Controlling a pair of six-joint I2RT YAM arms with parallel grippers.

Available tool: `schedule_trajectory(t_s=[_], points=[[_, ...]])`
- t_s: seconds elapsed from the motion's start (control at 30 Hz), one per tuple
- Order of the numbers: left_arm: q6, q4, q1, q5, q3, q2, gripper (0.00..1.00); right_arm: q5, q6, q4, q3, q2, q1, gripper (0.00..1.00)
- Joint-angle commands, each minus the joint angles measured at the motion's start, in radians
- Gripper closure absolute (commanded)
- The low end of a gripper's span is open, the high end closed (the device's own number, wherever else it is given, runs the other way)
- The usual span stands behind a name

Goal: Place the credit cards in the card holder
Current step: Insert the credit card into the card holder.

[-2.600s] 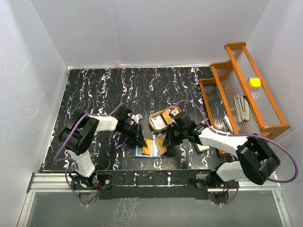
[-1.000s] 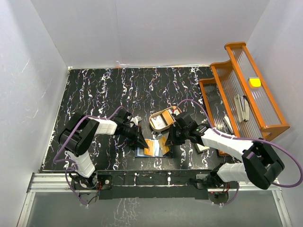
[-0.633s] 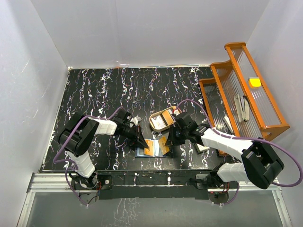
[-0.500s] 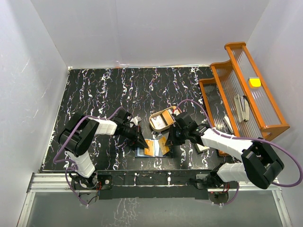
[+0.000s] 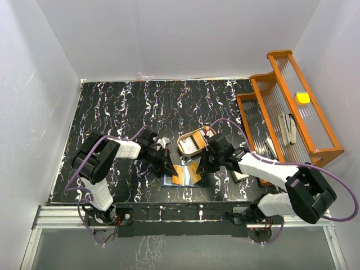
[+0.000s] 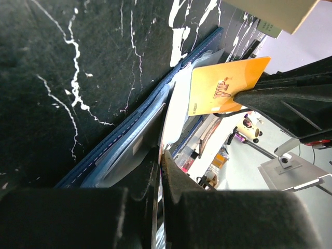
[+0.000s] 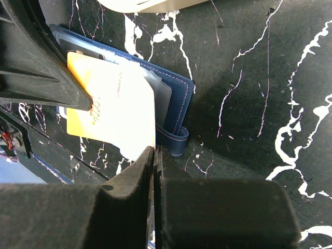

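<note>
The navy card holder (image 5: 169,181) lies open on the black marbled table near its front edge, its snap tab (image 7: 174,142) pointing toward my right wrist. Two orange credit cards hover over it. My left gripper (image 5: 170,169) is shut on the left card (image 5: 179,175), which shows flat in the right wrist view (image 7: 111,104) and edge-on between my own jaws (image 6: 162,158). My right gripper (image 5: 202,167) is shut on the right card (image 5: 194,171), the "VIP" card (image 6: 218,85) over the holder's far side (image 6: 122,142). In its own view that gripper (image 7: 154,155) pinches a thin edge.
A tan rounded tray (image 5: 181,145) sits just behind the card holder. An orange ribbed rack (image 5: 292,107) stands at the right edge, with a yellow object (image 5: 302,97) on its top shelf. A pale block (image 5: 241,175) lies under my right arm. White walls close in the table.
Since the earliest frame both orange cards have stayed at about the same height over the card holder. Over the last second the arms barely move and both grips stay shut.
</note>
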State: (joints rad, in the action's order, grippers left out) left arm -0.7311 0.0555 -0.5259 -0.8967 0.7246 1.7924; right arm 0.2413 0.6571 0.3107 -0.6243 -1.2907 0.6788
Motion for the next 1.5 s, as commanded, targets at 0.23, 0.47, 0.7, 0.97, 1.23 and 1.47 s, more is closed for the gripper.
schedule_trajectory(t_s=[0.23, 0.47, 0.7, 0.97, 1.23, 1.47], points=[[0.037, -0.099, -0.013, 0.108, 0.017, -0.016, 1.0, -0.061, -0.008, 0.068, -0.048, 0.045, 0.002, 1.0], [-0.009, -0.09, -0.034, 0.133, -0.033, -0.071, 1.0, -0.061, -0.005, 0.083, -0.034, 0.056, 0.003, 1.0], [-0.046, -0.058, -0.054, 0.13, -0.049, -0.093, 1.0, -0.084, -0.023, 0.087, -0.032, 0.038, 0.004, 1.0], [0.066, -0.083, -0.054, 0.112, 0.014, -0.019, 1.0, -0.105, -0.055, 0.078, -0.041, 0.004, 0.004, 1.0], [0.109, -0.126, -0.054, 0.184, 0.04, -0.004, 0.92, -0.136, -0.073, 0.085, -0.046, -0.013, 0.004, 1.0], [0.064, -0.118, -0.054, 0.23, 0.013, -0.072, 0.76, -0.134, -0.073, 0.081, -0.043, -0.016, 0.004, 1.0]])
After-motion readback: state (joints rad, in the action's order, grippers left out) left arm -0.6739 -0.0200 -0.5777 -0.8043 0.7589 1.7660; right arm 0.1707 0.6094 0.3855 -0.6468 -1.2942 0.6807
